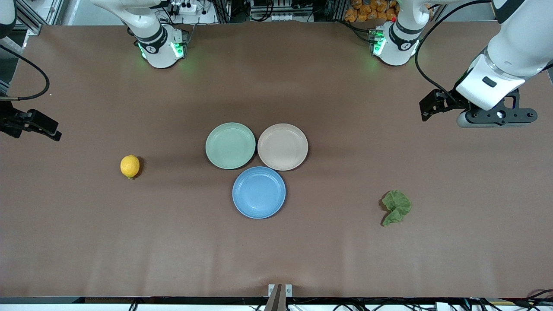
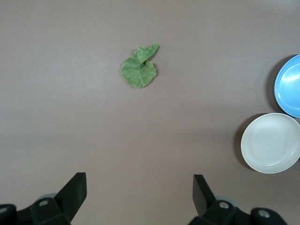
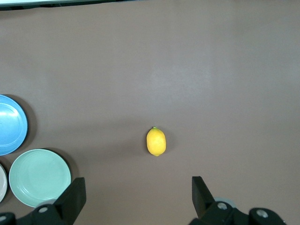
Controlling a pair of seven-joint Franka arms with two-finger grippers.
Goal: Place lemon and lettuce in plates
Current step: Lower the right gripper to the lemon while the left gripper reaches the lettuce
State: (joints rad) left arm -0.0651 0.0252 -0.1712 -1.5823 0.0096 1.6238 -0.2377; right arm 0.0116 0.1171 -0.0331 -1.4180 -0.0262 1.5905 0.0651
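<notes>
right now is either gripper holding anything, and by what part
Nothing is held. The left gripper and right gripper are both open and empty above the table; the lemon and lettuce lie untouched on it.

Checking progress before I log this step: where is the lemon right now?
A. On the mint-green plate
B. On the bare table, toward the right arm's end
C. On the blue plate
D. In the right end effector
B: the lemon lies on the bare table, apart from all plates, with nothing gripping it.
</notes>
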